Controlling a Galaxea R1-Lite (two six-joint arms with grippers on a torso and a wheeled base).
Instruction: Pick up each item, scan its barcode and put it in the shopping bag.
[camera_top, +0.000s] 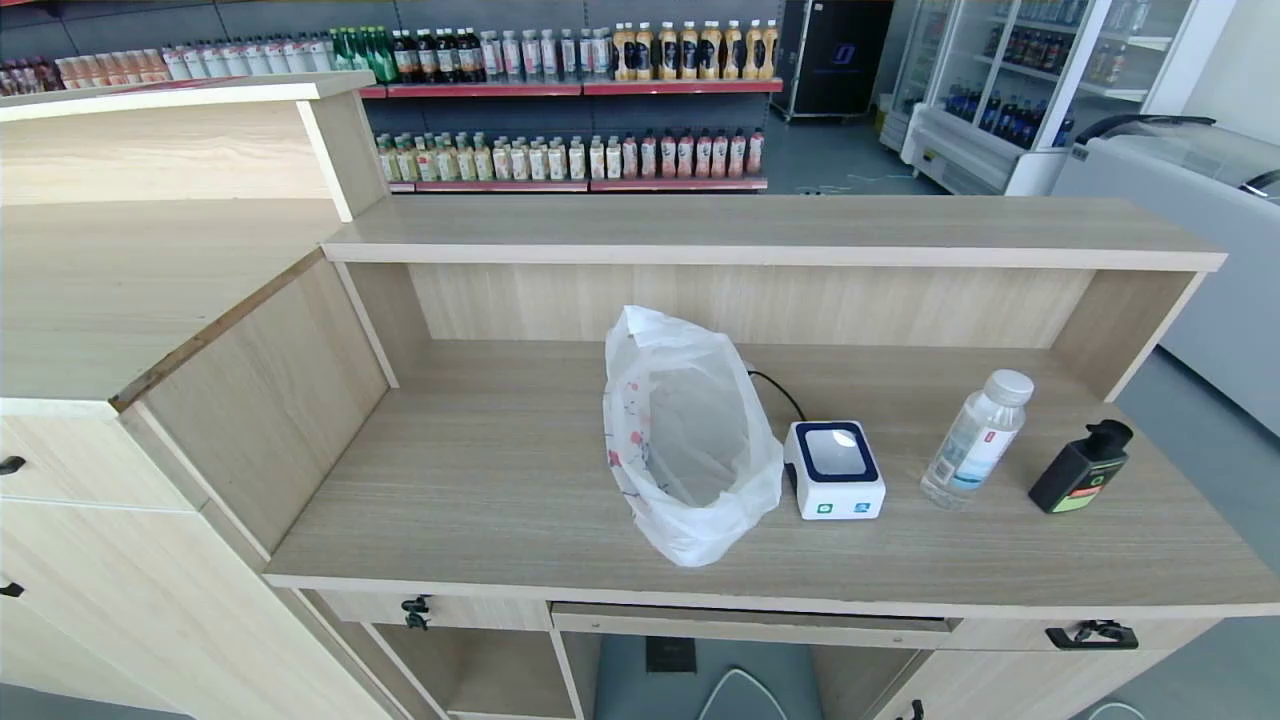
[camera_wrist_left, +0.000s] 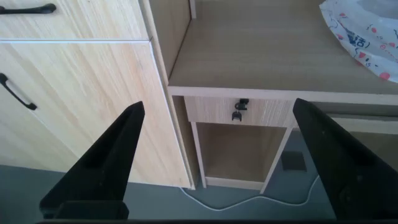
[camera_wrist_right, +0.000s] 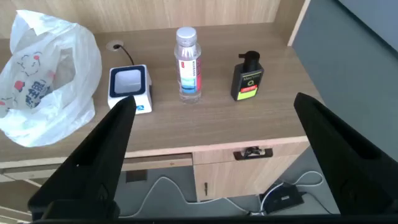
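two pairs of jaws are gaping wide, both gripping nothing. the left jaws are hanging in front of the desk, facing a keyed drawer; the right jaws are hovering off its front edge. on the desk the shopping bag is standing open, the scanner sitting just beside it at 3 o'clock, the water bottle standing upright further toward 3 o'clock, the black pump bottle standing beyond that.

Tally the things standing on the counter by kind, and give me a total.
Shopping bag: 1
Barcode scanner: 1
Bottles: 2, a clear water bottle and a black pump bottle
Total: 4
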